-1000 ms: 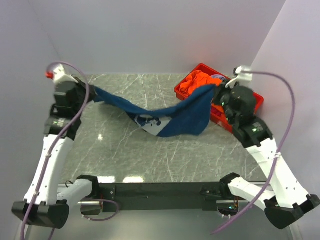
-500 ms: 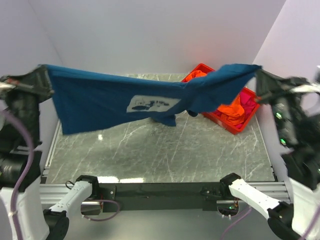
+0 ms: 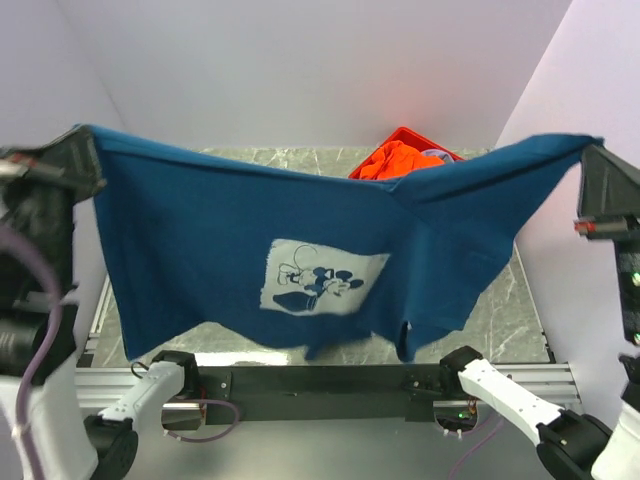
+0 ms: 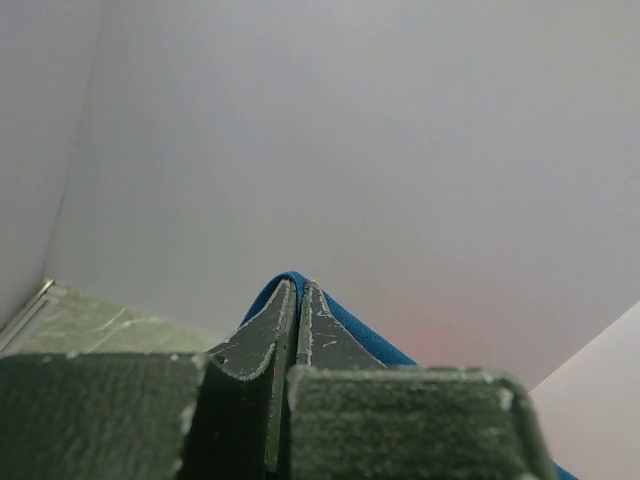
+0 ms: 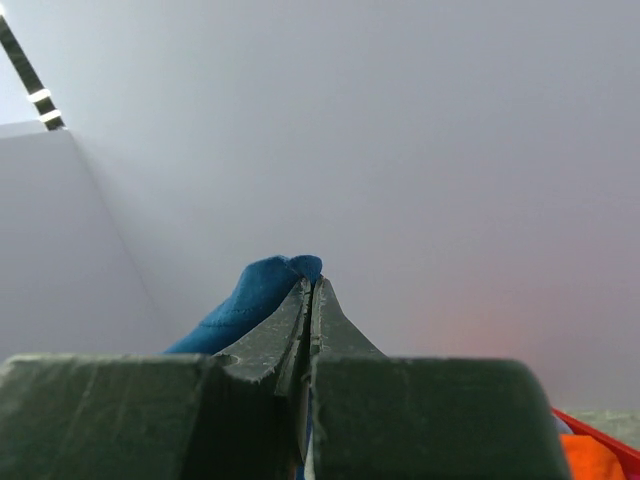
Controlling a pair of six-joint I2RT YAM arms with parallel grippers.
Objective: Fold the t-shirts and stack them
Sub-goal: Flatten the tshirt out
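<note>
Left end effector (image 3: 88, 140) and right end effector (image 3: 592, 152), both clamped shut on upper corners of the dark navy-blue cloth t-shirt with pale cartoon-mouse print (image 3: 200, 230), hold it stretched left to right, hanging between them above the grey marble desk (image 3: 525, 305).

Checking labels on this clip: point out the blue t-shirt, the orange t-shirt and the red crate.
blue t-shirt (image 3: 200, 240): top external view, cloth left of print.
orange t-shirt (image 3: 396, 160): top external view, bunched top.
red crate (image 3: 402, 131): top external view, far corner rim.
</note>
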